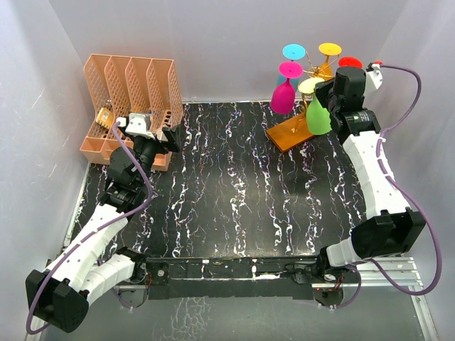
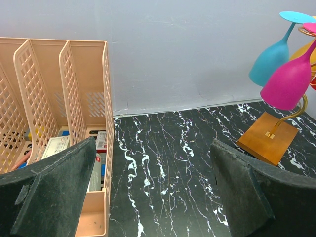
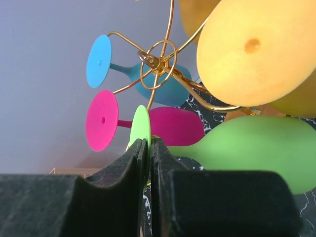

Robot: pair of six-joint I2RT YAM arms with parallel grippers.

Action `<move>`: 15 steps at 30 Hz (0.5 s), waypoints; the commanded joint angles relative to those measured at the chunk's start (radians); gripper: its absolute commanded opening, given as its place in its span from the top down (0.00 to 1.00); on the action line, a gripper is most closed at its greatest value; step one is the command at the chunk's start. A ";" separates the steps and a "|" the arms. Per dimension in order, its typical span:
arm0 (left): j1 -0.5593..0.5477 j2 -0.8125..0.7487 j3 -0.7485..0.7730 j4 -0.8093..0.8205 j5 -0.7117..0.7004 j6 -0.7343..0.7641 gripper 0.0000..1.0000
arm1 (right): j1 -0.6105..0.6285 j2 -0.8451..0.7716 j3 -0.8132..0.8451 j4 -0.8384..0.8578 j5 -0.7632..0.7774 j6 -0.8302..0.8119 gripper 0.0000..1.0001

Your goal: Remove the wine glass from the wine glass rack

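Organizer [image 2: 84, 74]: boxes [image 2: 58, 145]. Rack [image 2: 266, 140]: glasses [image 2: 285, 81], green glass [image 3: 247, 148] pinched.

Pale grey walls [image 1: 227, 42] close in top, left and right under soft, even light. A black, white-veined tabletop [image 1: 234, 192] fills the centre; a peach file organizer [image 1: 131, 85] stands at upper left.

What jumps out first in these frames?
The bright upside-down glasses hanging on the gold wine glass rack, far right, grab the eye. The right gripper is pinched on the foot of the green wine glass. Far left, the left gripper stands open beside a peach file organizer.
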 commanded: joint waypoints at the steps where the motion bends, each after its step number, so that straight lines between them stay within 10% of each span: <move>1: -0.003 -0.012 -0.003 0.034 -0.007 0.008 0.03 | -0.008 0.005 0.058 -0.025 0.044 -0.018 0.90; 15: -0.004 -0.005 -0.002 0.032 -0.006 0.007 0.03 | -0.007 -0.008 0.048 0.034 -0.103 0.070 0.93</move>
